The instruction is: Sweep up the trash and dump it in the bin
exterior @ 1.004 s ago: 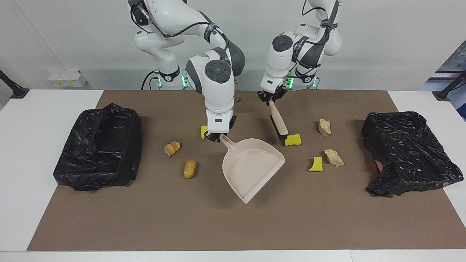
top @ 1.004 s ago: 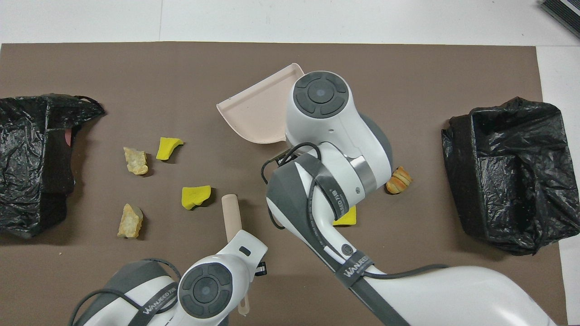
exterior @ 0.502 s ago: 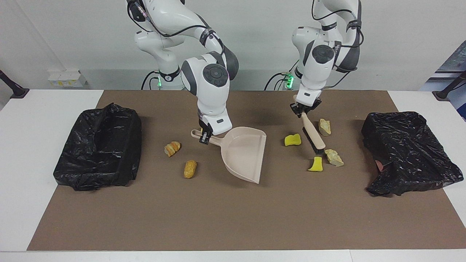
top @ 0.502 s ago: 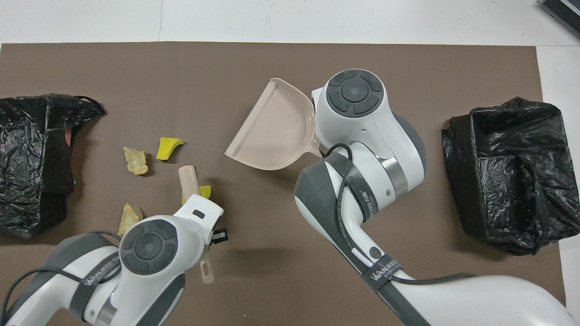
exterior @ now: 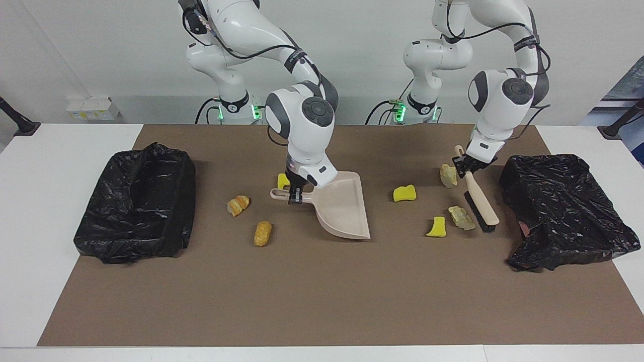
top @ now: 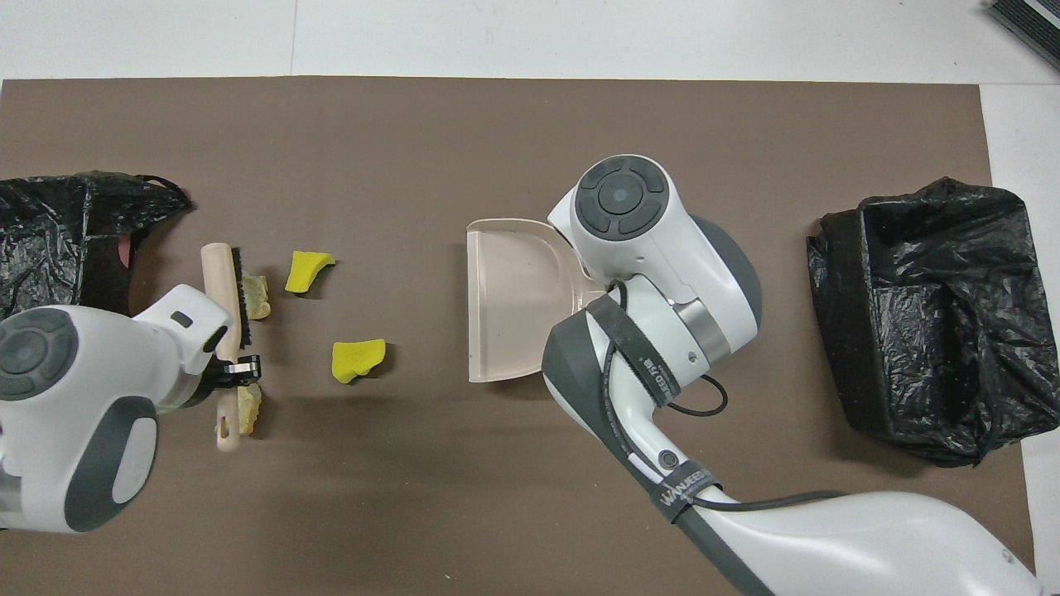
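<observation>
Arms both lean out over the brown mat (exterior: 322, 301) on the worktop (exterior: 60, 151), each with its tool clamped on a utensil. Right tool (exterior: 295, 195) hangs from a bent wrist at mid-table, closed on the handle of the beige dustpan (exterior: 344, 206), whose pan is tipped with its mouth toward the left arm's end. Left tool (exterior: 467, 165) is stretched toward the left arm's end, closed on the handle of the brush (exterior: 480, 201), which slants down with its black bristles above the mat beside one black-lined bin (exterior: 563, 211). Just beside the bristles lies a pale crusty lump (exterior: 461, 217), near a yellow sponge chunk (exterior: 436, 227); another pale lump (exterior: 448, 175) sits by the left tool, and a second yellow chunk (exterior: 404, 193) lies between brush and dustpan. A third yellow chunk (exterior: 283, 181) shows near the right tool. Two orange-brown bread pieces (exterior: 238, 205) (exterior: 262, 234) lie between the dustpan and the other bin (exterior: 136, 206).
</observation>
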